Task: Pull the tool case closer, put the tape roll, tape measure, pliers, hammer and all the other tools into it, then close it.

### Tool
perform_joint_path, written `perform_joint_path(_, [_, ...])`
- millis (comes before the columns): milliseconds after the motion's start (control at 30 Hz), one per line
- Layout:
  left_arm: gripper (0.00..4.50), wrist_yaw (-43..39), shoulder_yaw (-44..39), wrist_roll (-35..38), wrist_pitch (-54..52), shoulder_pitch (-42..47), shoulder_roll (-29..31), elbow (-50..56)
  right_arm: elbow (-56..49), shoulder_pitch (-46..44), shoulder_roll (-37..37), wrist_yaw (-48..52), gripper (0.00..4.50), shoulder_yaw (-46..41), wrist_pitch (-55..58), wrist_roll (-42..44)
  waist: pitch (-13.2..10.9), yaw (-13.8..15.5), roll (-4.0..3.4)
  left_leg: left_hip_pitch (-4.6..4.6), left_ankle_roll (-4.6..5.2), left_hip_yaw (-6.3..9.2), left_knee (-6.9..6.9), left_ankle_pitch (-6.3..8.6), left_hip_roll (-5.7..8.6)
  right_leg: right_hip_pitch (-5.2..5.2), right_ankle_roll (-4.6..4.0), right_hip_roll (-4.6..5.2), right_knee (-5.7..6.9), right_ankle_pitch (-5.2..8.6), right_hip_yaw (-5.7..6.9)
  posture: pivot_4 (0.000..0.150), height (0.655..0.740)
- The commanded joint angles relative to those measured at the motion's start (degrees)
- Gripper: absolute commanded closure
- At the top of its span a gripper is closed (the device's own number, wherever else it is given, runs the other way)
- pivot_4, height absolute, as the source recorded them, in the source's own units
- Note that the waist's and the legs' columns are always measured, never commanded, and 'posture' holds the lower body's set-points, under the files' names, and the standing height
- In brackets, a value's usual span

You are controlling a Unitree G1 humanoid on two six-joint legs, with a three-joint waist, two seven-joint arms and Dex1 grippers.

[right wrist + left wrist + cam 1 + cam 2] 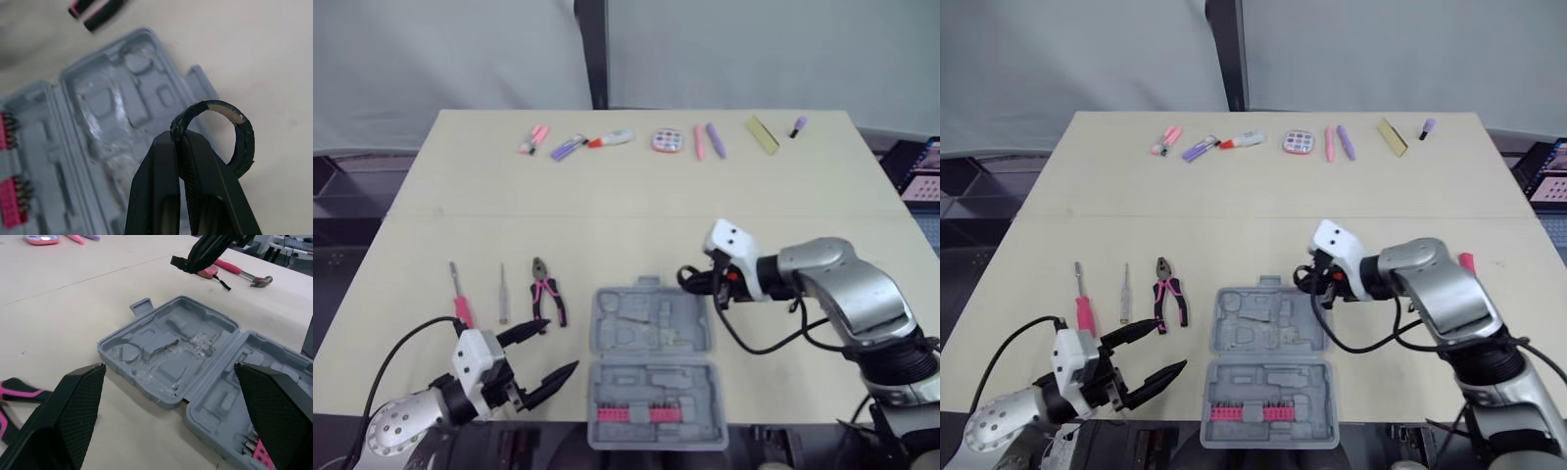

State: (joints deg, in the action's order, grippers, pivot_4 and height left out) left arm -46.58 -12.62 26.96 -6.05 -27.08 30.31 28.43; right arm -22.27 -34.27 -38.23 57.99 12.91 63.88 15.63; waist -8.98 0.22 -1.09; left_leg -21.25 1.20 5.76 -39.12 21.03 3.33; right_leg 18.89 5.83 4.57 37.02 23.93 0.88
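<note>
Step in hand: loading the tape roll (246,142). Right gripper (1309,279) is clamping the roll's rim, hanging just beyond the far right corner of the open tool case (651,367). Left gripper (560,347) is idling with fingers spread, just left of the case's near half. Pliers (548,291) are lying left of the case, hammer (244,274) beyond its right side. Next move, as I judge it: carrying the roll over a free recess in the case, lowering, releasing.

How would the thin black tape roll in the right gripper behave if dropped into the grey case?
Probably light: the right gripper holds the thin black tape roll by one rim pinch. As a hollow ring, it may roll if landing on edge in the open grey plastic tool case.
</note>
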Motion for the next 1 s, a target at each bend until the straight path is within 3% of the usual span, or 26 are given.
perform_joint_path(33, [0.0, -1.6, -1.7, 0.2, 3.4, -1.0, -0.2, -1.8, -4.0, -0.9, 2.9, -4.0, 4.48, 0.4, 3.2, 2.4, 0.0, -0.1, 0.01, 0.0, 0.0, 0.0, 0.0, 0.0, 0.0, 0.0, 0.0, 0.0, 0.0, 0.0, 0.0, 0.15, 0.7134])
perform_joint_path(433, [0.0, -3.1, -2.5, -1.3, 9.3, -2.0, -0.4, -8.7, 3.4, -5.9, 14.1, -11.1, 4.48, 10.3, 0.1, 2.6, 0.0, -1.2, 0.06, 0.02, -0.03, -0.06, 0.04, 0.01, 0.04, 0.59, 0.0, 0.08, 0.8, 0.0, 0.0, 0.15, 0.7134])
perform_joint_path(1000, [0.0, -3.4, -1.4, -2.7, 12.2, -1.4, -0.6, -10.7, 16.2, -9.4, 20.2, -11.3, 4.48, 19.4, -11.9, -3.5, 0.0, -2.0, 0.06, 0.07, -0.06, -0.01, 0.05, 0.02, 0.04, 0.71, 0.0, 0.07, 0.93, 0.0, 0.03, 0.15, 0.7134])
